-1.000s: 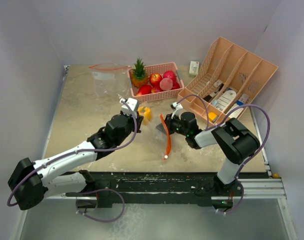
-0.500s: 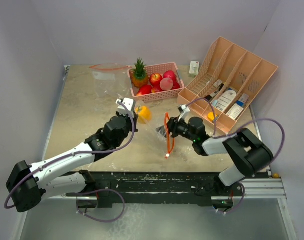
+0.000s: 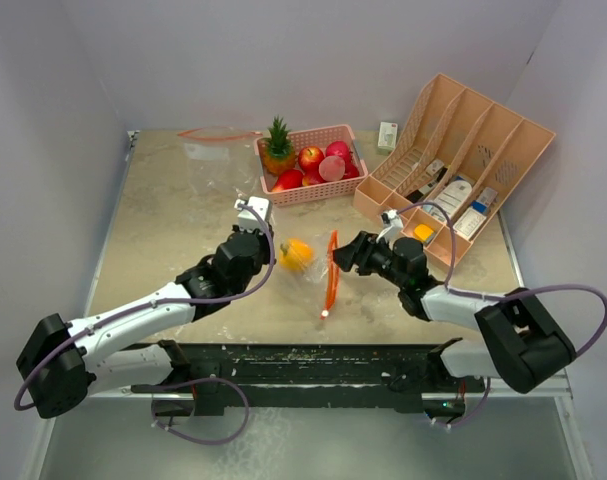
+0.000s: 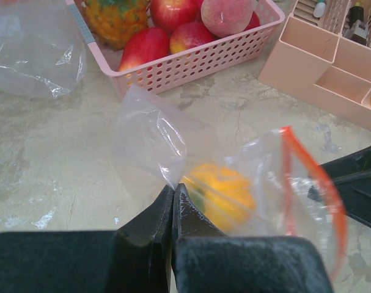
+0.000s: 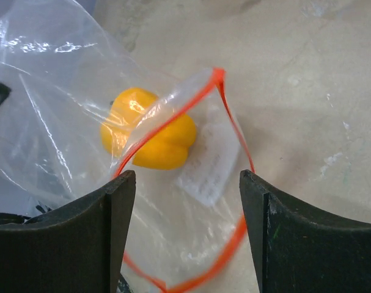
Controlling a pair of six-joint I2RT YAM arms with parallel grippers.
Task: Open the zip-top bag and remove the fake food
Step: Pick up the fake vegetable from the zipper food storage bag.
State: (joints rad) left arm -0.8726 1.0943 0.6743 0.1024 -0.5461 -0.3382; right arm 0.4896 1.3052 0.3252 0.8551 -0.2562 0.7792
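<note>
With my left gripper [image 4: 173, 201] clamped on the clear, orange-zippered plastic bag [image 5: 51, 110], I should ease my spread right gripper [image 5: 186, 183] toward the glossy yellow plastic pepper [image 5: 150, 135] at eleven o'clock.

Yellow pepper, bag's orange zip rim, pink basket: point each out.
yellow pepper [image 5: 167, 146], right wrist view, lower body, inside the open mouth.
orange zip rim [image 3: 330, 272], top external view, middle of the strip.
pink basket [image 4: 197, 58], left wrist view, perforated front wall.

The pepper [image 3: 295, 253] lies inside the bag [image 3: 329, 272] (basket [image 3: 313, 192] behind, organizer [image 3: 483, 140] to the right).
</note>
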